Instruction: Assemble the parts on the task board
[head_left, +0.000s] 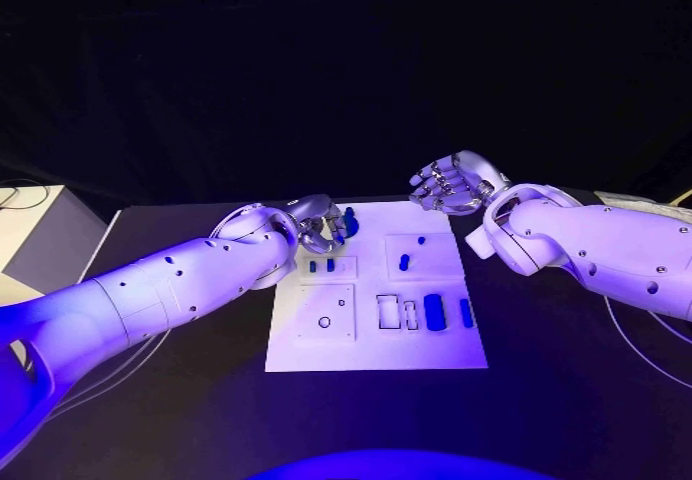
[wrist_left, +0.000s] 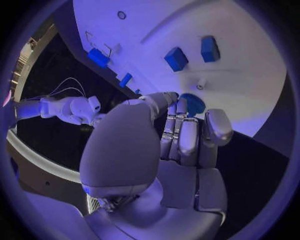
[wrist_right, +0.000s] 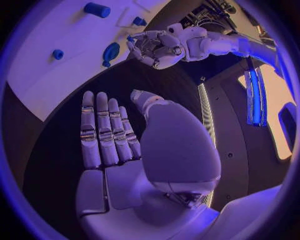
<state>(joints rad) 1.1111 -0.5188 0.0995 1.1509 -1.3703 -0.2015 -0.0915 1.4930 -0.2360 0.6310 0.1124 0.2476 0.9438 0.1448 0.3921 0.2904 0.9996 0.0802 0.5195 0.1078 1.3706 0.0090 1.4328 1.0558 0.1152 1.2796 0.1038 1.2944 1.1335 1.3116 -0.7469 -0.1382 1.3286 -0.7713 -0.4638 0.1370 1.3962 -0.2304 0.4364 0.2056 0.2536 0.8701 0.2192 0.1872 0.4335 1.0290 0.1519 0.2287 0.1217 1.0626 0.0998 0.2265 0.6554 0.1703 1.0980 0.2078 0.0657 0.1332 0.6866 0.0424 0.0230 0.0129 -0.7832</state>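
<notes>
left robot hand (head_left: 320, 224) fingers curled round blue part (head_left: 348, 222) at task board (head_left: 378, 350) far-left corner | right robot hand (head_left: 453, 184) flat, fingers straight, empty, past board's far edge

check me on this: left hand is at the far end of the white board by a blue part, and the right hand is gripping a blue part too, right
Not quite. The right hand holds nothing: the right wrist view shows its fingers straight and apart over the black table. The rest stands: the left hand is at the far end of the white board, by a blue part.
</notes>
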